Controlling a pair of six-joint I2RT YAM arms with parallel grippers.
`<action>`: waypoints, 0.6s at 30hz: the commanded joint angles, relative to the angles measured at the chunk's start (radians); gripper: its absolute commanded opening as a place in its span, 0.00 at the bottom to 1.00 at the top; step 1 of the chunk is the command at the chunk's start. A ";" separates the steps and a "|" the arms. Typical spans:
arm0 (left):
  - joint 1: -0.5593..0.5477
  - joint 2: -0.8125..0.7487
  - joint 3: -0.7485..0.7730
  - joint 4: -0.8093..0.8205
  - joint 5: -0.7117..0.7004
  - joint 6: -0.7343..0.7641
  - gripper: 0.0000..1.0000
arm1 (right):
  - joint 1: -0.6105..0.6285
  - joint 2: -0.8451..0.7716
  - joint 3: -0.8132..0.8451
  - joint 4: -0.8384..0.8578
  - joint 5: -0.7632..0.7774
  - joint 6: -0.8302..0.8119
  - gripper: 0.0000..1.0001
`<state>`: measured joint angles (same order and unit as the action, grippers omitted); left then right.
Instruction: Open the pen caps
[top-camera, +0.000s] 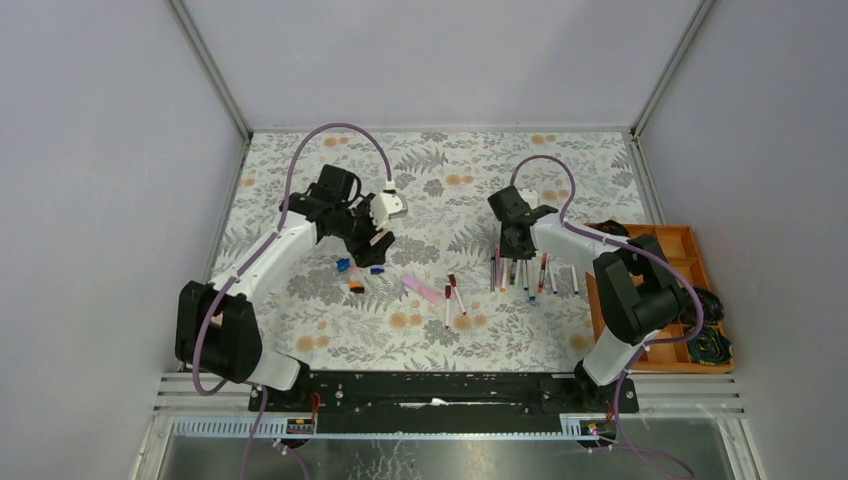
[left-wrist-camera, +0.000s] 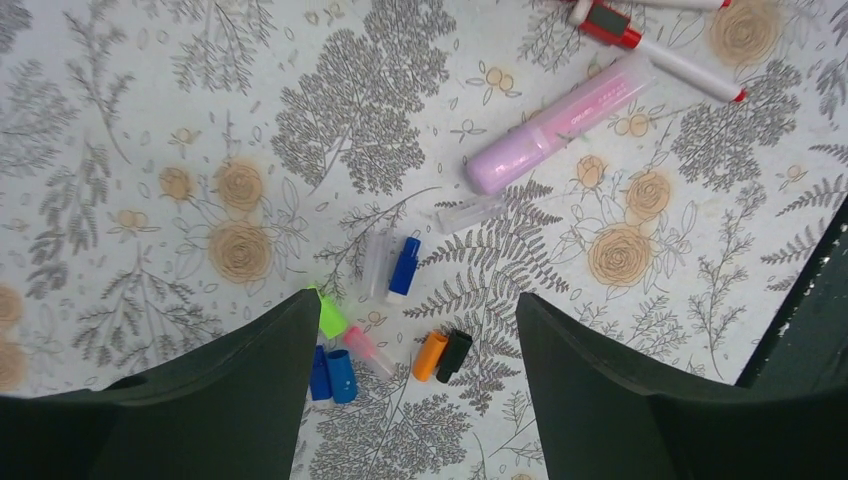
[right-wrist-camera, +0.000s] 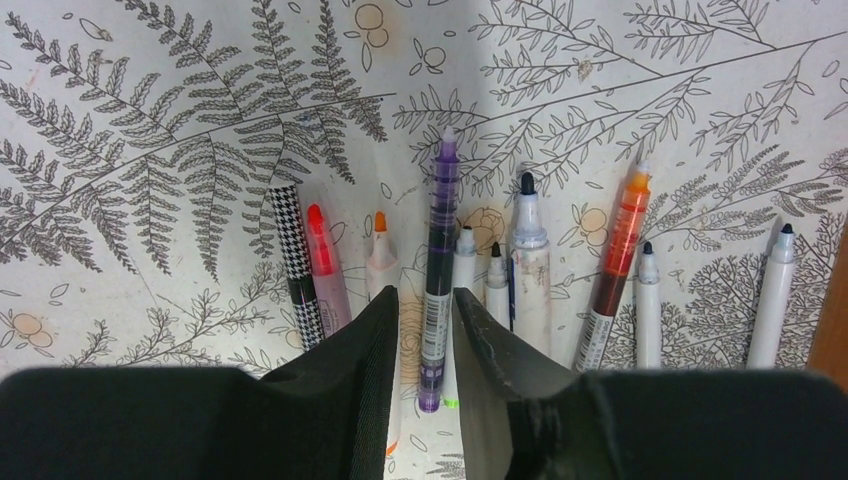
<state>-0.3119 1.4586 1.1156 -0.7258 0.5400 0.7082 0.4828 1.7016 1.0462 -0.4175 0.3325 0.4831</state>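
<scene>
The left gripper (left-wrist-camera: 418, 300) is seen spread wide above the floral table cover (left-wrist-camera: 120, 120), nothing held. An orange cap (left-wrist-camera: 430, 355) is parked touching a black cap (left-wrist-camera: 455, 354); a green cap (left-wrist-camera: 330, 316) and two blue caps (left-wrist-camera: 333, 376) lie on the table below the fingers. A pink highlighter (left-wrist-camera: 560, 125) is laid further up.

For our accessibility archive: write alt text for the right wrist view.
The right tool, black and slightly open, straddles a purple-ink pen with a clear barrel, one of about ten uncapped slim markers lying side by side on the white table cover printed with grey leaves.
</scene>
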 joint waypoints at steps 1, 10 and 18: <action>0.007 -0.047 0.083 -0.084 0.032 -0.049 0.80 | 0.021 -0.073 0.055 -0.038 0.045 -0.010 0.33; 0.025 -0.175 0.109 -0.101 0.043 -0.097 0.98 | 0.250 -0.067 0.109 -0.034 -0.075 -0.050 0.34; 0.033 -0.187 0.102 -0.157 0.046 -0.080 0.98 | 0.380 -0.037 0.009 0.039 -0.134 -0.011 0.32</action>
<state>-0.2886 1.2724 1.2243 -0.8337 0.5682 0.6296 0.8356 1.6497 1.0969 -0.4019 0.2348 0.4534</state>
